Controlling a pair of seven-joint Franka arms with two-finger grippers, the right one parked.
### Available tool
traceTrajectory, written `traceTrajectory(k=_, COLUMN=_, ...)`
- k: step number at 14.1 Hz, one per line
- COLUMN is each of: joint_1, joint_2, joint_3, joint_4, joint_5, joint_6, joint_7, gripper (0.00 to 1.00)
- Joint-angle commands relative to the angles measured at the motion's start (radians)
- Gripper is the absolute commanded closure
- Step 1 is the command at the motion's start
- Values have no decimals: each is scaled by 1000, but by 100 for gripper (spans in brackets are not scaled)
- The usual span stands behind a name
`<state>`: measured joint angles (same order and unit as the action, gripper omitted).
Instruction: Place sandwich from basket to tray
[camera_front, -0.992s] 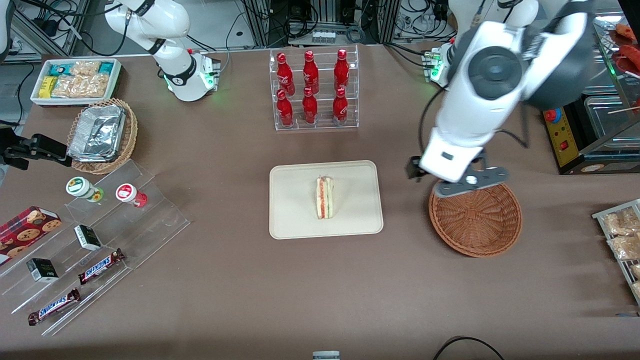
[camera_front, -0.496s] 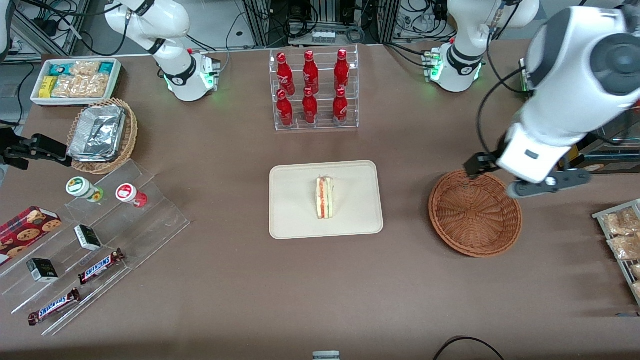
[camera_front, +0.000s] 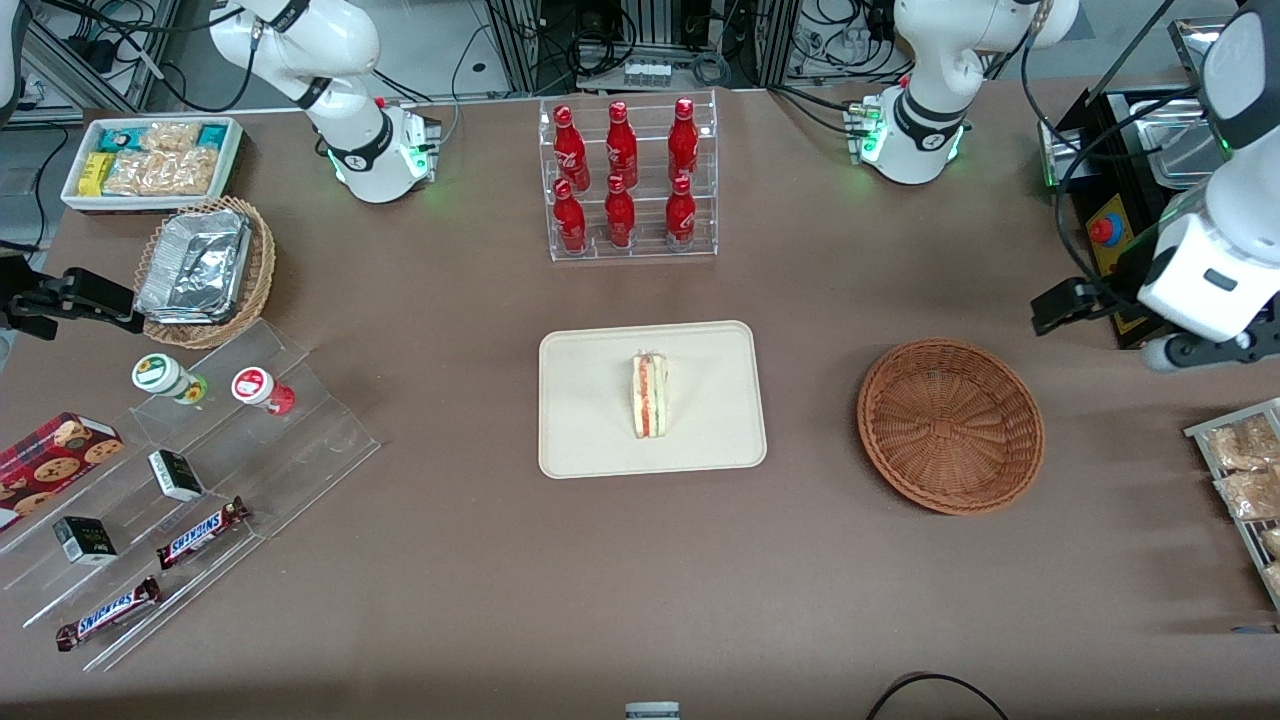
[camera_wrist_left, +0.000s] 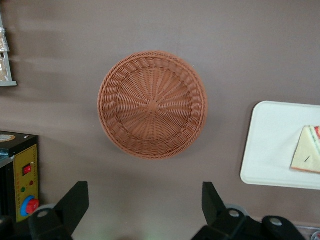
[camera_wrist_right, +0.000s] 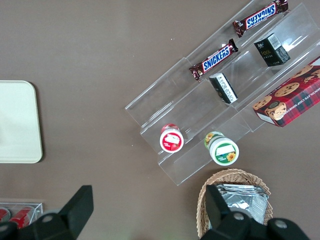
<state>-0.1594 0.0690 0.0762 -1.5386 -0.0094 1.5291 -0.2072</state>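
The gripper (camera_wrist_left: 142, 207) hangs high above the table (camera_front: 480, 580), out toward the working arm's end, just beside the basket (camera_front: 950, 425) and farther from the front camera than it — its two fingers (camera_wrist_left: 74, 202) spread wide apart, holding nothing. The basket's woven bowl has nothing in it. Well apart from it, toward the parked arm's end, the tray (camera_front: 590, 400) lies flat, and the sandwich (camera_front: 649, 394) rests on it near the middle — red and green filling showing along its cut edge.
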Motion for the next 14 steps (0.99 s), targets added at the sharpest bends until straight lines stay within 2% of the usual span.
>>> traceTrajectory(k=1, joint_1=33, joint_2=-112, joint_3=-9, joint_4=-144, joint_5=6, joint_6=49, joint_7=32, gripper=0)
traceTrajectory(k=3, joint_1=57, joint_2=-170, joint_3=-10, joint_4=-224, joint_5=2, joint_6=100, joint_7=29, gripper=0)
traceTrajectory(k=4, joint_1=57, joint_2=-164, joint_3=-12, joint_4=-219, joint_5=0, joint_6=98, joint_7=17, gripper=0)
traceTrajectory(k=10, joint_1=63, joint_2=-97, joint_3=-29, joint_4=-109, joint_5=-4, joint_6=75, joint_7=32, gripper=0)
traceTrajectory(k=14, joint_1=107, joint_2=-46, joint_3=-73, joint_4=-34, joint_5=-3, joint_6=22, joint_7=35, gripper=0)
